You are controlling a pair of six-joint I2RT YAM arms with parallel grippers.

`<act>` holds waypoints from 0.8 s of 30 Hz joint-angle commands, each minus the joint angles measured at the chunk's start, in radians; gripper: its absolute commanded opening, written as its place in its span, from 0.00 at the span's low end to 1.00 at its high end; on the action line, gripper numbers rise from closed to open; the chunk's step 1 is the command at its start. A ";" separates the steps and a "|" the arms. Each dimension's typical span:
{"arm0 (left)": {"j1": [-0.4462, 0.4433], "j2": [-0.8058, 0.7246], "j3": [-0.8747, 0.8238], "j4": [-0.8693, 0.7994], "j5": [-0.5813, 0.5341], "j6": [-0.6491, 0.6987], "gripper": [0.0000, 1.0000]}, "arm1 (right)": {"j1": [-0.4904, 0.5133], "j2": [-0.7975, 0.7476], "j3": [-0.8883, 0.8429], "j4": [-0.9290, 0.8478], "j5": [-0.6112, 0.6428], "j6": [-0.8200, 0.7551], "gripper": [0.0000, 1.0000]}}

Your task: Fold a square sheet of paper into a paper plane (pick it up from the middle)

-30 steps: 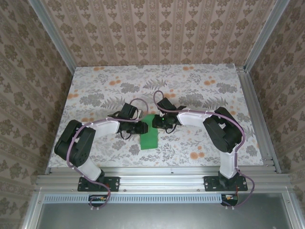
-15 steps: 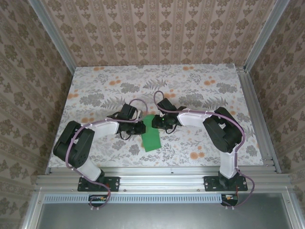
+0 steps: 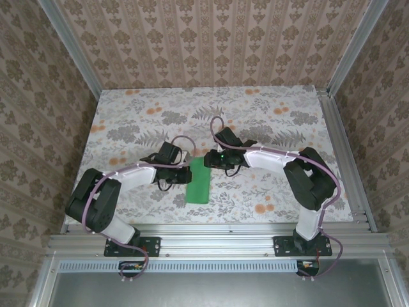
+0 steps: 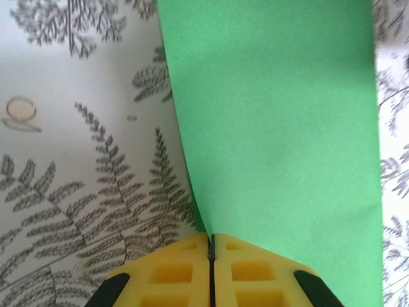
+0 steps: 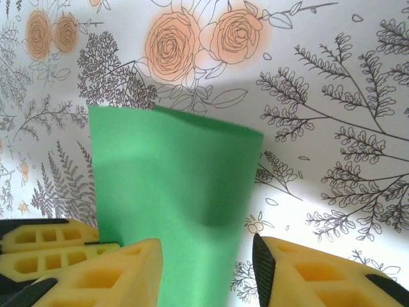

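A: Item: green sheet of paper, folded into a strip, on the tabletop toward 6 o'clock of centre.
B: Holders?
A: Left end effector clenched on its 10 o'clock edge. Right end effector released, jaws straddling the 12 o'clock end.
B: Handling note?
A: Advise a firm pinch and a low lift, so the layers do not slip before creasing.

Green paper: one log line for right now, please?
left gripper: shut on green paper edge | right gripper: open, straddling paper
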 commanded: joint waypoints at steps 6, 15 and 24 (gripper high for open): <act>-0.003 0.000 0.000 -0.018 -0.003 0.041 0.11 | -0.002 0.022 0.051 -0.026 -0.026 -0.012 0.45; -0.003 0.014 0.035 -0.024 0.018 0.047 0.13 | -0.003 0.076 0.058 -0.073 -0.011 0.008 0.47; -0.004 0.038 0.070 -0.026 0.035 0.052 0.14 | -0.011 0.090 0.012 0.041 -0.085 0.051 0.50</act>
